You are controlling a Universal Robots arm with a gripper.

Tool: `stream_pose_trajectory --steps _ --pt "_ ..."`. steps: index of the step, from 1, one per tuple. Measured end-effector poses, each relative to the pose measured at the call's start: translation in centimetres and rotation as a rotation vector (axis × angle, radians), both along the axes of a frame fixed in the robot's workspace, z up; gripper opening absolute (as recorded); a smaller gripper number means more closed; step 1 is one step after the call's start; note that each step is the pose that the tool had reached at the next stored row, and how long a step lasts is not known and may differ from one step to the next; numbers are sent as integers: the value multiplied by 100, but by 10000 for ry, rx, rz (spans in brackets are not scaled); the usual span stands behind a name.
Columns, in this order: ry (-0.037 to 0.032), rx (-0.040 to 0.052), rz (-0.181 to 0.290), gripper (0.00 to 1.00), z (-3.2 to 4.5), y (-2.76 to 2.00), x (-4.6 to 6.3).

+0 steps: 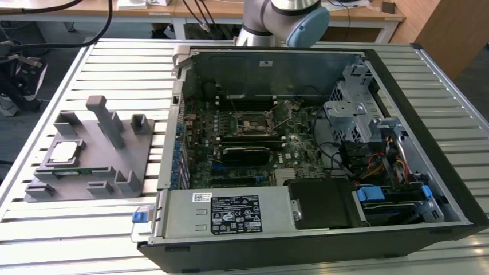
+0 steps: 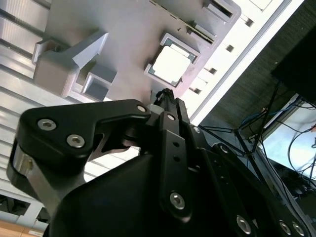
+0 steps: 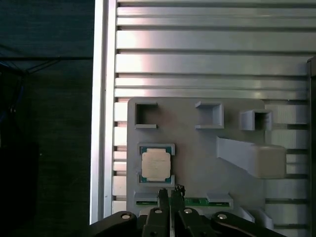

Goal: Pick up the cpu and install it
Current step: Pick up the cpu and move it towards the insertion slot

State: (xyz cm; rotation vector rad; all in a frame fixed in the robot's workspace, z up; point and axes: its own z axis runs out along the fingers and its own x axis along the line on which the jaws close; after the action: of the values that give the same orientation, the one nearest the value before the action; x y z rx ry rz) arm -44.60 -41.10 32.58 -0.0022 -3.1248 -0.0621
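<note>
Ribbed aluminium tabletop (image 1: 114,63) is stretching across the exterior view, with desks standing behind it. Toward the exterior view's left, a grey holder (image 1: 91,157) is sitting on the slats. The cpu (image 1: 63,150) is lying flat in a square pocket of that holder, silver top facing up. Just beside the pocket, a green memory stick (image 1: 77,170) is resting in a slot. Farther toward the exterior view's right, an open computer case (image 1: 275,66) is lying on its side, showing its circuit board (image 1: 229,166) with a socket (image 1: 252,122) near the middle. The arm (image 1: 275,17) is rising behind the case. In both wrist views the gripper (image 3: 170,193) (image 2: 165,96) is hanging above the holder (image 3: 197,148) (image 2: 128,29). Its tips are sitting near the cpu (image 3: 156,165) (image 2: 171,64) but apart from it. The jaws are looking pressed together and are gripping nothing.
</note>
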Motion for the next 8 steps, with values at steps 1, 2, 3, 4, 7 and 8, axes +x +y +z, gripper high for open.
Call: stream_pose_trajectory --steps 1,2,3,4,7,8 --pt "1 0 0 17 -9 -7 0" --pt "-1 1 0 23 -20 -13 -2" --pt "-3 2 -1 29 -36 -16 -4" --pt "-2 1 -2 35 -52 -18 -6" --pt "-2 1 -1 41 -106 -24 -8" --pt "0 0 -1 47 -124 -24 -8"
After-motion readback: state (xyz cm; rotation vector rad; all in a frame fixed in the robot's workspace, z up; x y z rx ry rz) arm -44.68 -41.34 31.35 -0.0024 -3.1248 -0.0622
